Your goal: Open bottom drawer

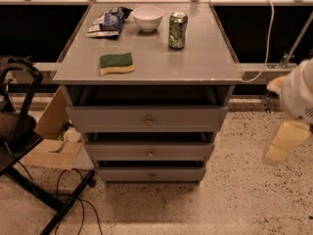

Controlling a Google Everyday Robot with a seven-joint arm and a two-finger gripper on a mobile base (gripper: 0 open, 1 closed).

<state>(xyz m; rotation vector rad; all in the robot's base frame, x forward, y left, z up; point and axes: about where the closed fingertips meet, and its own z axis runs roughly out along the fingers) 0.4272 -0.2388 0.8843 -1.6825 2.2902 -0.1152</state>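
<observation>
Grey flat-fronted bottom drawer [150,174], narrowest-looking of three stacked fronts, at 6 o'clock below grey tabletop [146,70], just above speckled floor [244,199]. Looks shut or nearly so. Front facing 6 o'clock, toward camera; long axis 9-to-3. Pale blurred gripper [286,143] at 3 o'clock edge, well apart from drawer; wide open. Step judged: approach, drawer untouched. Next likely: swing toward 9 o'clock, drop low, line up on small round metal knob [152,176], clamp, pull straight toward 6 o'clock.
</observation>
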